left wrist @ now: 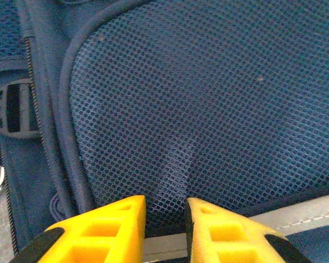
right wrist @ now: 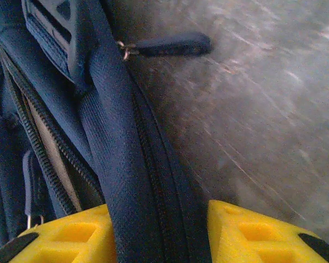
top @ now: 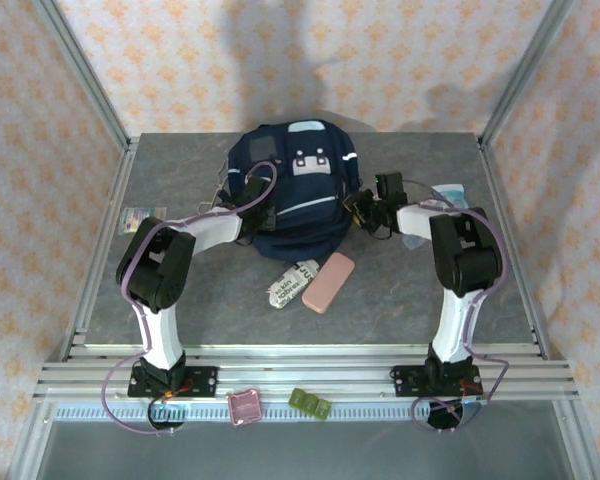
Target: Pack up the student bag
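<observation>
Where the grey table [top: 180,290] is running back toward the patterned wall, the student bag [top: 298,200] is lying at centre rear, navy, with its white-grey front patch facing up. Left gripper [left wrist: 165,219]: the yellow fingers [left wrist: 107,230] are sitting close together against the bag's blue mesh panel [left wrist: 208,109]. A raised crease of mesh is running down into the narrow gap between them, so the jaws are pinching that fold. Right gripper [right wrist: 160,235]: its yellow fingers [right wrist: 252,233] are standing on either side of a thick navy zip-edged band of the bag and are clamping it. A dark zip pull [right wrist: 172,45] is lying on the table surface just beyond. In the overhead view the two arms are reaching inward to the bag's left and right flanks. Loose items: a pink case [top: 328,282] and a white printed packet [top: 288,284] are lying side by side just in front of the bag. A small card [top: 138,215] is lying near the table's left edge, and a pale-blue item [top: 450,192] is lying by the right arm, its detail too small to tell. On the front rail [top: 310,370], a pink tray [top: 245,408] and a green piece [top: 310,403] are resting near each other.
</observation>
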